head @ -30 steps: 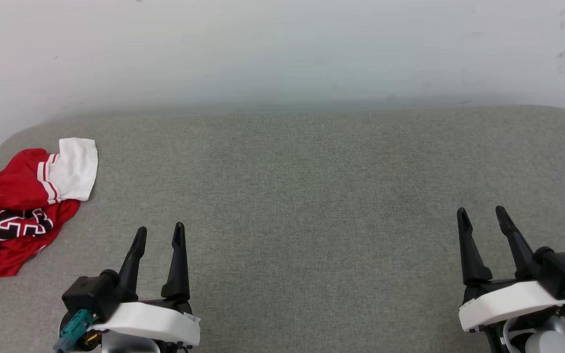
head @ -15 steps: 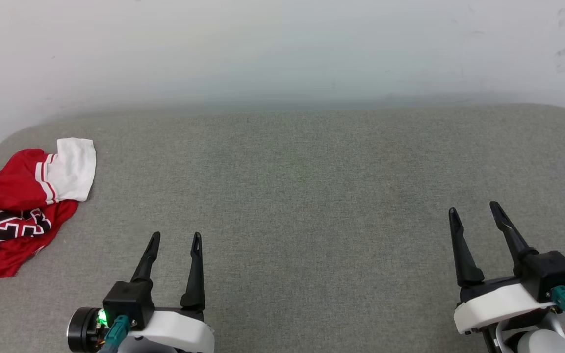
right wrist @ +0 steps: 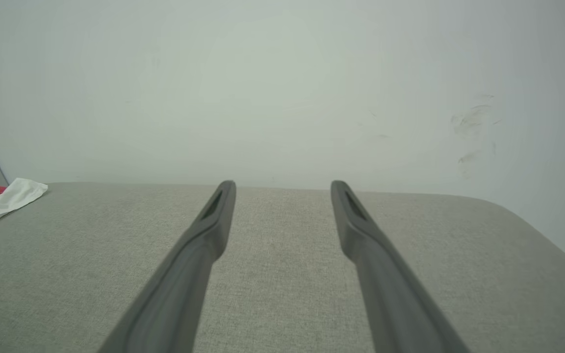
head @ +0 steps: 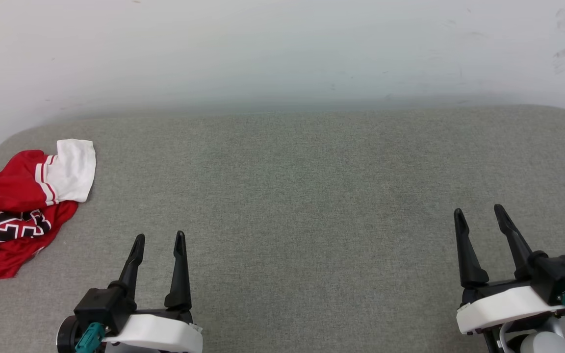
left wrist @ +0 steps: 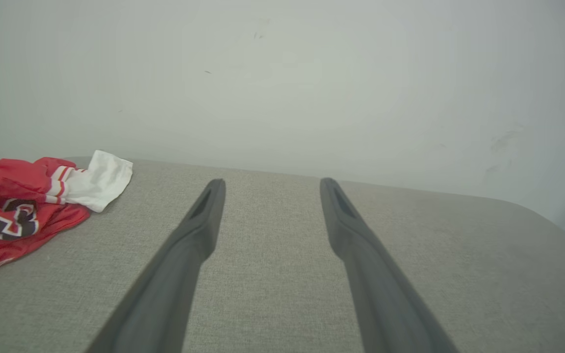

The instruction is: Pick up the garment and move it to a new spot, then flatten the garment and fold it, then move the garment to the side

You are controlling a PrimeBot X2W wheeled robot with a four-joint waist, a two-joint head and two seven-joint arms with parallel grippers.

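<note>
both my pincers are wide open and hold nothing. my left pincer [head: 159, 235] hangs over the near left part of the grey cushion [head: 312, 196], fingers pointing toward the wall [head: 282, 49]. my right pincer [head: 478, 209] hangs near the near right corner, aimed the same way.

the garment [head: 17, 201] lies crumpled at the far left corner of the cushion, against its left edge. it is a red heap with one white sleeve [head: 72, 169] turned out on the side nearest the cushion's middle, and a piece of the black print [head: 17, 225] face up lower down. the head view cuts it off at the left, so i cannot tell whether any of it hangs over the edge.

what matters for the pickup is this. the garment sits ahead of my left pincer and off to its left, well apart from it, with bare cushion between. my fingers point past it, not at it. the heap's long axis runs roughly along the left edge, from the far sleeve back toward the near side. my left arm is much the nearer; my right pincer is a whole cushion's width away.

i judge the task is at its very start, the garment untouched. i would swing the left arm leftward and forward, then come down on the sleeve or on the red fold just behind it.
</note>
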